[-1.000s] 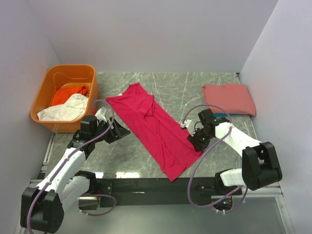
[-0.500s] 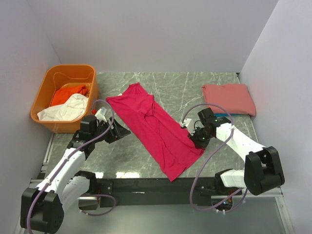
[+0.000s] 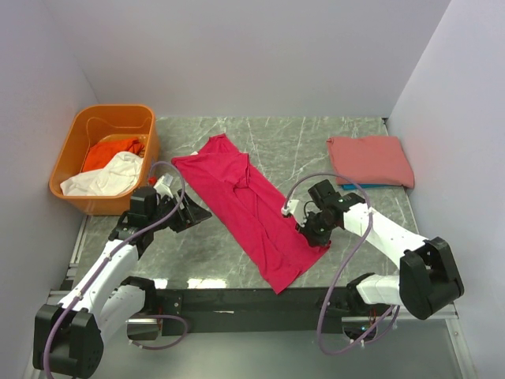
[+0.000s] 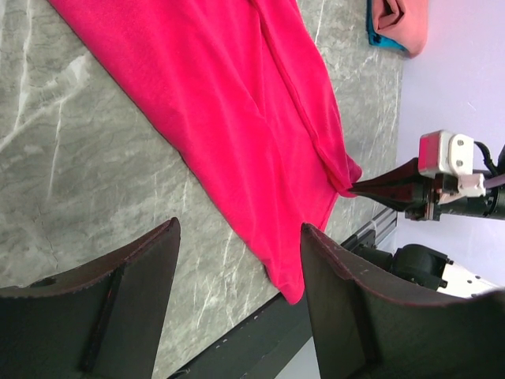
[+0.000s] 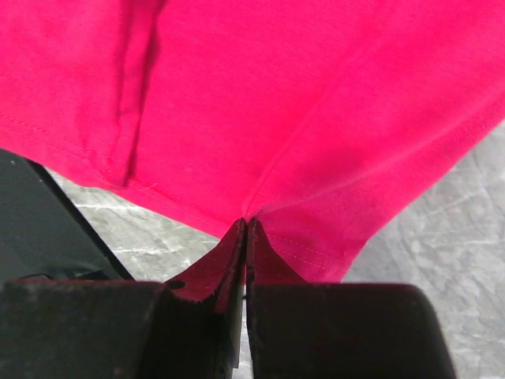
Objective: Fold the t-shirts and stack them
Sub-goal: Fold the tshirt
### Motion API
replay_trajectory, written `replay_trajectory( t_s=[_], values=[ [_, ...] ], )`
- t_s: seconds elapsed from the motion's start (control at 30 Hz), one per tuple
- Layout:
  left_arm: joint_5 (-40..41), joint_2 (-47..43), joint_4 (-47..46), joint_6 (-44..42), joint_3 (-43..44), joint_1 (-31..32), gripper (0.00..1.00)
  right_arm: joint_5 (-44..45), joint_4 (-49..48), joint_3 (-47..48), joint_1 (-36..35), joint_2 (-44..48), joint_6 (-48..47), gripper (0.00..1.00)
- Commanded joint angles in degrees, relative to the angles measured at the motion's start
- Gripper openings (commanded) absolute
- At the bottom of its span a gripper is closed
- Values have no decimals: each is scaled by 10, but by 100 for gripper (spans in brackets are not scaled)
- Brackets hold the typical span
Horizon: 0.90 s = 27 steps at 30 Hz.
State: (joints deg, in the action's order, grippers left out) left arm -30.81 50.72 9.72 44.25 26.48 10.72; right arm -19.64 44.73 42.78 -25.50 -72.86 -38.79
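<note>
Crimson-pink t-shirt (image 3: 248,209) is lying spread diagonally across the worktop (image 3: 316,142). Right hand (image 5: 246,229) is clamping shut on its near right edge. Left hand (image 3: 193,213) is hovering, spread apart, beside its left edge.

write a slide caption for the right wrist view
Right gripper shut on the edge of the crimson shirt, marble table beneath.

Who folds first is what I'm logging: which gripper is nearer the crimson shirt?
Right. The right gripper is shut on the crimson shirt at its near right edge, so it touches the cloth. The left gripper is open just left of the shirt, holding nothing.
</note>
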Motion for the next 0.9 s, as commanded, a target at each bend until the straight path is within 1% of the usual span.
replay_trajectory(
  t_s=[0.0,0.13,0.2,0.3,0.37,0.47,0.53,0.57,0.6,0.67,0.73,0.83,0.87],
  values=[
    [-14,-4,-17,-7,2,2,67,-13,14,0,-17,18,1,4],
    [-16,-3,-18,-7,2,2,68,-16,11,-4,-33,7,3,4],
    [-21,-1,-21,-8,2,2,68,-18,10,-9,-40,-5,4,7],
    [-28,4,-22,-10,5,2,68,-23,11,-7,-48,-20,0,15],
    [-30,5,-22,-12,8,2,68,-27,14,-2,-48,-30,-1,27],
    [-36,7,-15,-18,16,3,68,-39,32,5,-48,-40,-17,39],
    [-41,8,-8,-24,23,4,68,-40,43,12,-41,-26,-23,41],
    [-42,9,-6,-27,24,4,68,-48,47,27,-31,-17,-23,41],
    [-43,8,-6,-29,25,5,68,-56,52,37,4,2,-24,42],
    [-48,7,-9,-28,25,8,68,-73,59,69,47,8,-20,43],
    [-48,9,-14,-25,23,11,68,-79,51,83,116,-10,-9,43],
    [-50,10,-27,-15,16,19,68,-75,40,83,170,-61,6,45],
    [-49,10,-30,-10,15,23,68,-75,37,76,178,-82,10,45]
  ],
)
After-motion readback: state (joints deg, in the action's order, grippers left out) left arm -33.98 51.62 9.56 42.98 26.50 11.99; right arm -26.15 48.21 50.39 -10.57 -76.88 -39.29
